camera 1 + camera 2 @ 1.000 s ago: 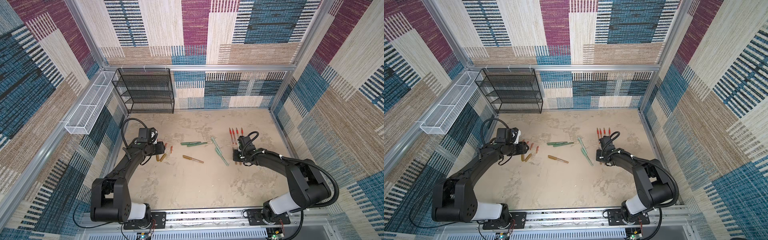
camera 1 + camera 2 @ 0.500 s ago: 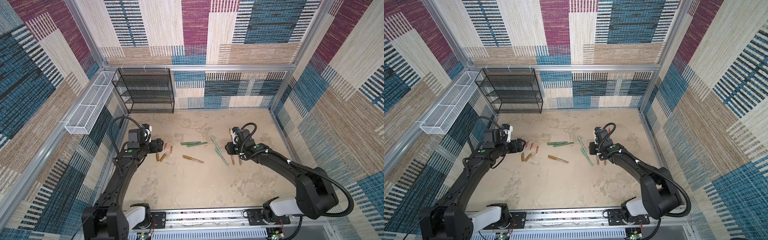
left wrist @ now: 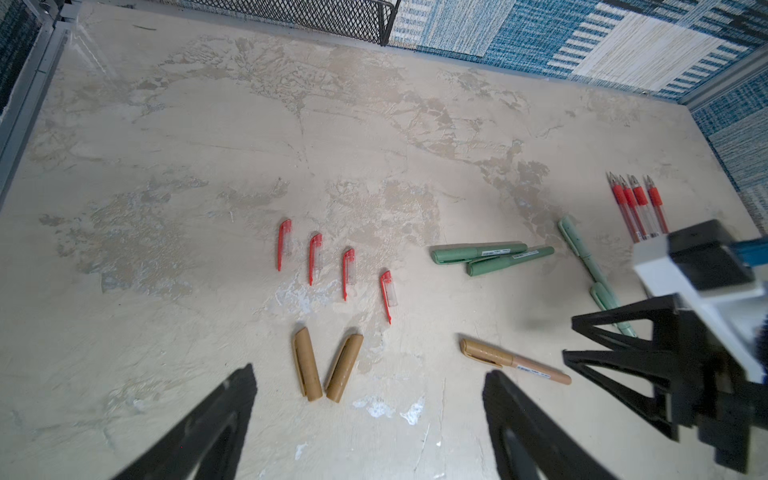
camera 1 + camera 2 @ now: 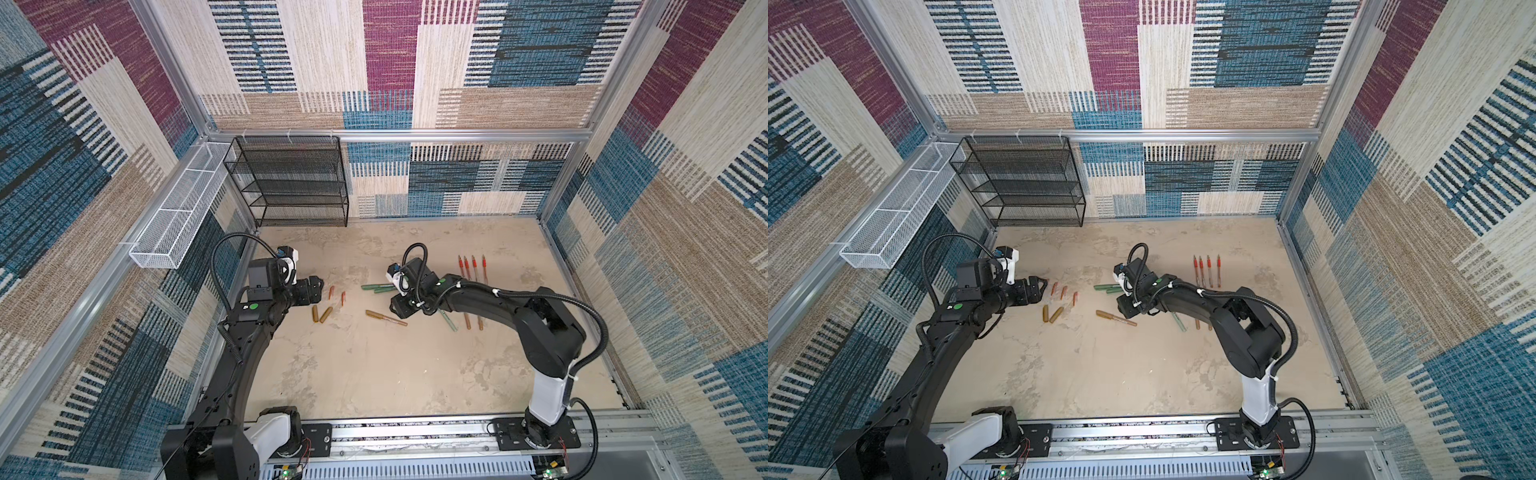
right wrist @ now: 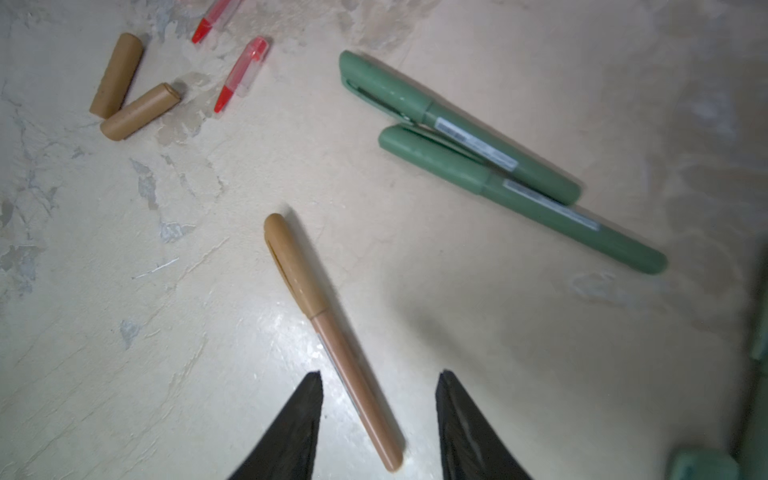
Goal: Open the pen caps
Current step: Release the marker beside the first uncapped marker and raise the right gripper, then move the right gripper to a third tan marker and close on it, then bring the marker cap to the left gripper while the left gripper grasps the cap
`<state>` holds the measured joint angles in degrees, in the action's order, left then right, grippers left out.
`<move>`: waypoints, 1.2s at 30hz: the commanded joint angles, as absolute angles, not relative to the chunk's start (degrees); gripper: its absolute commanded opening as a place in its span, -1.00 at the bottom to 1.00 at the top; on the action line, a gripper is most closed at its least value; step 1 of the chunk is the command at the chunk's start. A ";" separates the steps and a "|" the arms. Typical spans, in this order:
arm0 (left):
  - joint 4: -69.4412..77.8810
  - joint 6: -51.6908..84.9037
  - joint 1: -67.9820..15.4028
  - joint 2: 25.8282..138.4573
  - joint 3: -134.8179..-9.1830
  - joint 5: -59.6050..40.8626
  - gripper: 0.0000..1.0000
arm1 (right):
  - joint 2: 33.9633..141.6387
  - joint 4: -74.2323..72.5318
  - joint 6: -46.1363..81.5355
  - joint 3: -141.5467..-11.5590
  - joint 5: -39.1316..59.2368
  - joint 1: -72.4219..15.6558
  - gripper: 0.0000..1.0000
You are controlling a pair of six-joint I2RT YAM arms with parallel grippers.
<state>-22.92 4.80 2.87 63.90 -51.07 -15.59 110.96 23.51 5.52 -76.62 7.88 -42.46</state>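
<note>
Soft, even overhead light fills the enclosure in both top views, leaving the pale tabletop bright and shadows faint, while the wide lens splays the walls outward at the edges. In the right wrist view, a white glare patch shines beside the gold-bronze pen, which throws a blurred shadow; the right gripper is out of focus. The left gripper likewise shows soft-edged in its otherwise crisp view.

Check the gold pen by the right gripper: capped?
Capped: the gold pen has its darker clipped cap on one end; no tip shows.
</note>
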 commanded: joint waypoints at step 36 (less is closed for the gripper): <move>-11.86 20.61 3.35 64.76 -47.03 -40.97 0.78 | 101.02 10.34 15.81 -69.80 18.00 -46.73 -0.77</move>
<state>-17.04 12.69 3.46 64.40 -47.94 -32.47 103.26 19.86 9.04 -70.74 13.61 -46.50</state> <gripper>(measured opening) 0.891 0.141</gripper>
